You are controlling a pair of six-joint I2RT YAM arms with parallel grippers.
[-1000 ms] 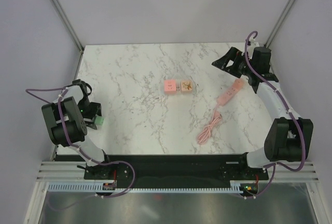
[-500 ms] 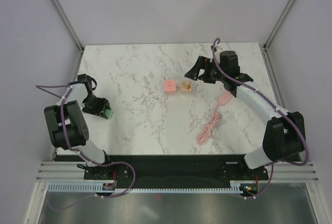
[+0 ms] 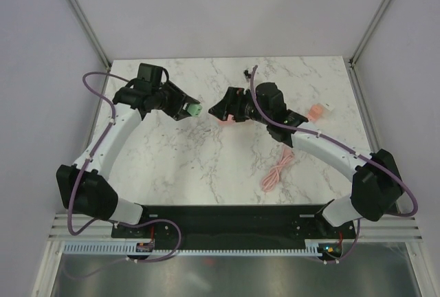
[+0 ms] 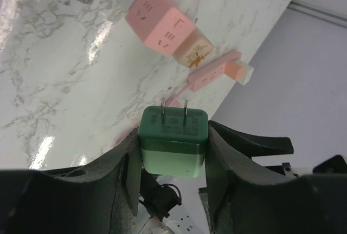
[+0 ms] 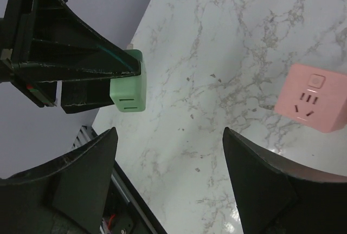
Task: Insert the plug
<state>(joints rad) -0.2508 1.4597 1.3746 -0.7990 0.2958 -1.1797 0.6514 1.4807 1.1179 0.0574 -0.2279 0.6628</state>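
**L claw (image 3: 187,109) pinches green plug (image 4: 173,136); R claw (image 5: 168,136) spread**

The green plug sits betw. both L fingers, prongs fwd, up off the marble surface (image 3: 172,159). A pink socket cube (image 5: 312,98) lies ahead of L claw, just beside R claw, whose fingers stand wide apart.

My left claw (image 4: 173,161) pinches the green two-pronged plastic plug (image 4: 173,131), prongs pointing toward the pink cube socket (image 4: 161,28) on the marble table (image 4: 65,82).
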